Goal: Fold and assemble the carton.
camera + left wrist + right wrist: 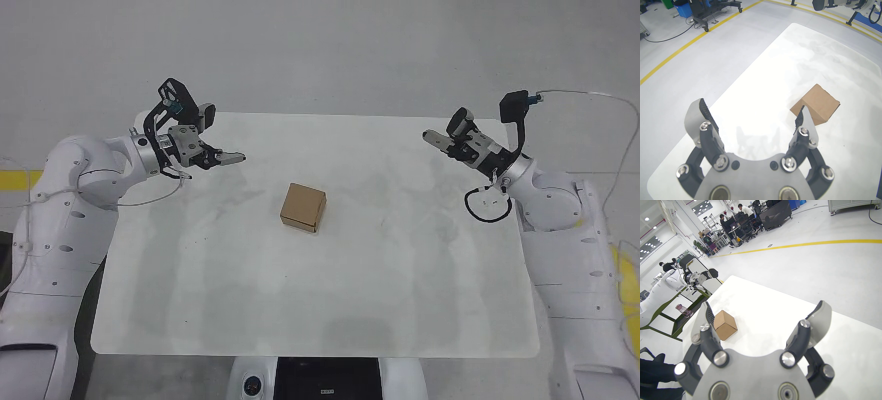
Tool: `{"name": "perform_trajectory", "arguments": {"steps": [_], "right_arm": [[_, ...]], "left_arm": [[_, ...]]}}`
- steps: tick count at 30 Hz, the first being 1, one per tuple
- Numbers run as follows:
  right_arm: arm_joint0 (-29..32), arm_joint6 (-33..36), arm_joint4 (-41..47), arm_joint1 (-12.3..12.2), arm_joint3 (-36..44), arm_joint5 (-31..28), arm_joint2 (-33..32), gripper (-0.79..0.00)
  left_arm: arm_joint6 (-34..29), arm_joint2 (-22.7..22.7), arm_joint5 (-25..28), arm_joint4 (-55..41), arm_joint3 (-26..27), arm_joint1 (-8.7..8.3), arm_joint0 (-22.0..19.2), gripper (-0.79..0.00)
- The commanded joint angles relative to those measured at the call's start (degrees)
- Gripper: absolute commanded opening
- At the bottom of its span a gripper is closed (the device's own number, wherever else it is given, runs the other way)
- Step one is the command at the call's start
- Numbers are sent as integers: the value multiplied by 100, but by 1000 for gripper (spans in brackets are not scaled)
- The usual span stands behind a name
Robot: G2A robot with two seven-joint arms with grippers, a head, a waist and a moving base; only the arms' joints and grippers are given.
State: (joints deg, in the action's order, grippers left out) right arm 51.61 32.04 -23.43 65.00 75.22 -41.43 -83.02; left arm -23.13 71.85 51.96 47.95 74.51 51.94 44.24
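The carton (302, 207) sits near the middle of the table (400, 310) and looks like a closed cube, so I judge the folding all but done. My left gripper (753, 105) and right gripper (764, 304) hang spread and empty over the far corners, well apart from it. Next I'd check the flaps. The white top is smudged, and grey, yellow-lined floor (696, 62) surrounds it.

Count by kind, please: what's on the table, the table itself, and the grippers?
carton, brown: 1
grippers, both open, left gripper and right gripper: 2
table, white: 1
Total: 4
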Motion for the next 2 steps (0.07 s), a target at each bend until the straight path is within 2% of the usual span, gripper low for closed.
{"name": "perform_trajectory", "arguments": {"steps": [1,2], "right_arm": [[0,0,0,0,0,0,0,0],[0,0,0,0,0,0,0,0]], "left_arm": [[0,0,0,0,0,0,0,0],[0,0,0,0,0,0,0,-1]]}}
